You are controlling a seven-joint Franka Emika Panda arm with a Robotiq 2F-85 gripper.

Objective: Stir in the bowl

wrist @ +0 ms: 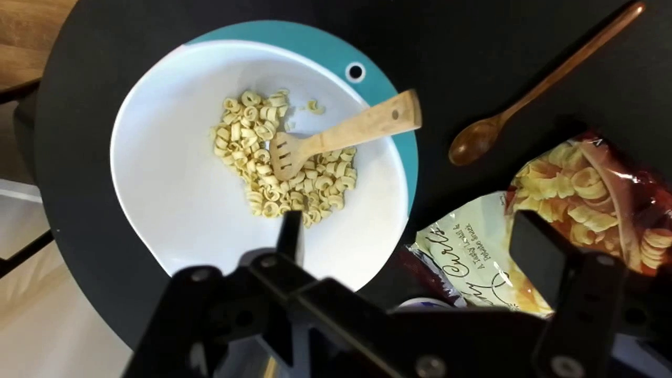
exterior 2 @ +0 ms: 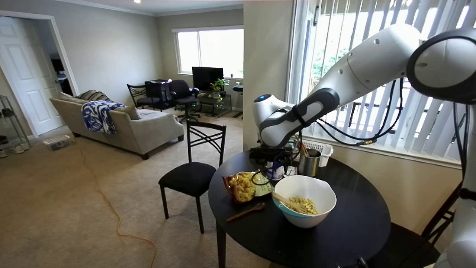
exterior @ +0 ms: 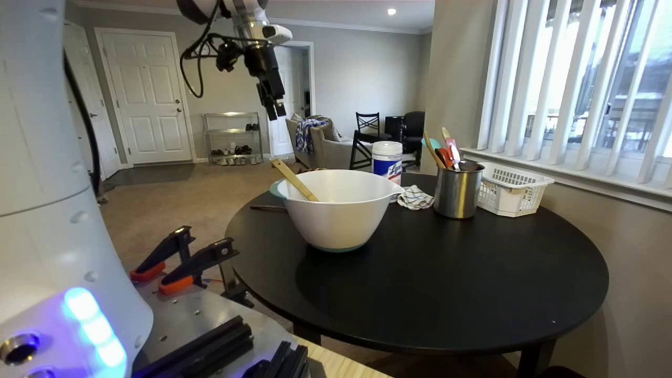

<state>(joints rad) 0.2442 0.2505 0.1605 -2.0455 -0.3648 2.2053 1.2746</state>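
I hold my jaws wide, well above the counter (exterior: 446, 273), in an exterior view higher than the bowl (exterior: 338, 226); in my wrist view one fingertip (wrist: 290, 233) shows against the white of that bowl and the other against a snack bag (wrist: 556, 194). The bowl is large and deep, edged in teal along one side, and stands upright on the round black counter. Small pale yellow curls (wrist: 320, 191) are heaped in its bottom, and a slotted wooden spatula (wrist: 349, 130) slants there, its head among them and its handle reaching out across the teal edge. Near the bowl a brown wooden spoon (wrist: 476, 139) lies flat, head toward the bowl. The bag lies near the spoon, partly hidden by my own fingertip. A white and blue canister (exterior: 387, 160) stands behind the bowl in an exterior view, with a crumpled checked cloth (exterior: 416, 198) beside it. Just beside the cloth I see a metal cup (exterior: 458, 191) full of utensils (exterior: 446, 156) and a low white basket (exterior: 517, 197). In an exterior view a black chair (exterior 2: 189, 178) stands near the counter, and a sofa (exterior 2: 152, 128) well apart from it.
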